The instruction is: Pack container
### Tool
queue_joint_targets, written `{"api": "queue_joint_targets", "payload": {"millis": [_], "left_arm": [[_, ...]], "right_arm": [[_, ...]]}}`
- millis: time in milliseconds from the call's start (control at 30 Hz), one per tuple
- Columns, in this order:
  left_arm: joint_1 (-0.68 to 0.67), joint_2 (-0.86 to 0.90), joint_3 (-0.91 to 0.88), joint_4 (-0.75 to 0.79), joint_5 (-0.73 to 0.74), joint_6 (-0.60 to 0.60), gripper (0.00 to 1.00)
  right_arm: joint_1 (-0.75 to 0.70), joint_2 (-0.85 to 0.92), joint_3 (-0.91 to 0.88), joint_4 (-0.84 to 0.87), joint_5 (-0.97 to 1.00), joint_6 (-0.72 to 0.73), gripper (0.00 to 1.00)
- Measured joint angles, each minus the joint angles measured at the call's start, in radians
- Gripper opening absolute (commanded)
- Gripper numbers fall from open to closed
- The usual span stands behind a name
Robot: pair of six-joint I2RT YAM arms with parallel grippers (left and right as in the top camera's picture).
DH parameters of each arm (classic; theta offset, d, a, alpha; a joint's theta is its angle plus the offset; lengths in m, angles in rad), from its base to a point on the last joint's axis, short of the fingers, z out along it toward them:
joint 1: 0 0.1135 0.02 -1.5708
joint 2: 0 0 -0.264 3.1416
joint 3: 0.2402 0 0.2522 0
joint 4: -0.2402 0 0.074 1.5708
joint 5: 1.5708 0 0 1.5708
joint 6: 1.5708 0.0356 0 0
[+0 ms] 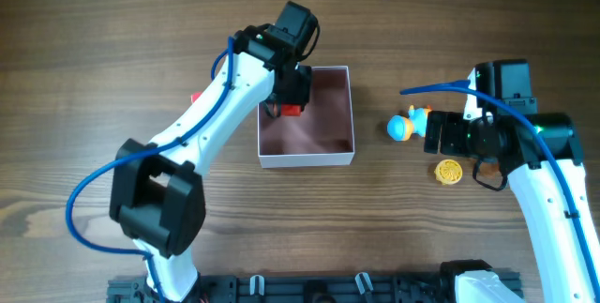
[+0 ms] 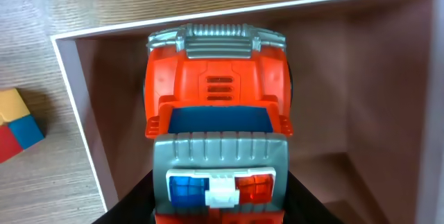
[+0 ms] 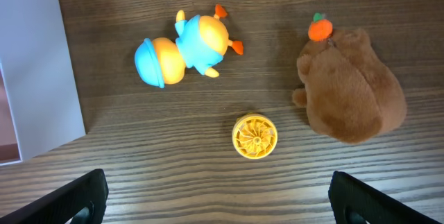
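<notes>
The left gripper [image 1: 291,97] is clamping a red toy truck [image 2: 218,106], its dark fingers [image 2: 135,207] pressing the sides, and is holding it inside the far left corner of the container [image 1: 309,159]; whether the truck is touching the floor I cannot tell. The container is sitting near the middle of the bench [image 1: 94,22], a coloured block [image 2: 17,123] lying just outside its left wall. The right gripper [image 3: 218,200] is hanging wide apart and gripping nothing toward the right edge, over a yellow disc [image 3: 254,136], with a blue and orange duck [image 3: 184,47] and a brown plush animal [image 3: 354,89] lying near
</notes>
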Motion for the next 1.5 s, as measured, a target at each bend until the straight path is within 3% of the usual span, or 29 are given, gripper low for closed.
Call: {"api": "queue_joint_targets", "payload": {"millis": [500, 533, 667, 733, 833, 867, 1000, 1100, 1267, 1400, 1500], "left_arm": [[0.092, 0.027, -0.08, 0.102, -0.041, -0.037, 0.06], [0.092, 0.027, -0.08, 0.107, -0.041, -0.037, 0.25], [0.092, 0.027, -0.08, 0.11, -0.041, -0.037, 0.38], [0.092, 0.027, -0.08, 0.11, -0.041, -0.037, 0.54], [0.092, 0.027, -0.08, 0.109, -0.042, -0.045, 0.59], [0.092, 0.027, -0.08, 0.107, -0.042, -0.044, 0.66], [0.092, 0.027, -0.08, 0.106, -0.041, -0.048, 0.65], [0.092, 0.027, -0.08, 0.106, -0.042, -0.047, 0.52], [0.077, 0.027, -0.08, 0.143, -0.046, -0.033, 0.46], [-0.034, 0.021, -0.08, 0.177, -0.048, 0.126, 0.13], [-0.107, 0.021, -0.08, 0.163, -0.033, 0.198, 0.08]], "right_arm": [[0.0, 0.0, 0.0, 0.0, 0.0, 0.0, 1.0], [0.0, 0.0, 0.0, 0.0, 0.0, 0.0, 1.0], [0.0, 0.0, 0.0, 0.0, 0.0, 0.0, 1.0], [0.0, 0.0, 0.0, 0.0, 0.0, 0.0, 1.0], [0.0, 0.0, 0.0, 0.0, 0.0, 0.0, 1.0], [0.0, 0.0, 0.0, 0.0, 0.0, 0.0, 1.0], [0.0, 0.0, 0.0, -0.001, 0.0, 0.0, 1.0], [0.0, 0.0, 0.0, 0.0, 0.0, 0.0, 1.0], [0.0, 0.0, 0.0, 0.0, 0.0, 0.0, 1.0], [0.0, 0.0, 0.0, 0.0, 0.0, 0.0, 1.0], [0.0, 0.0, 0.0, 0.0, 0.0, 0.0, 1.0]]}}
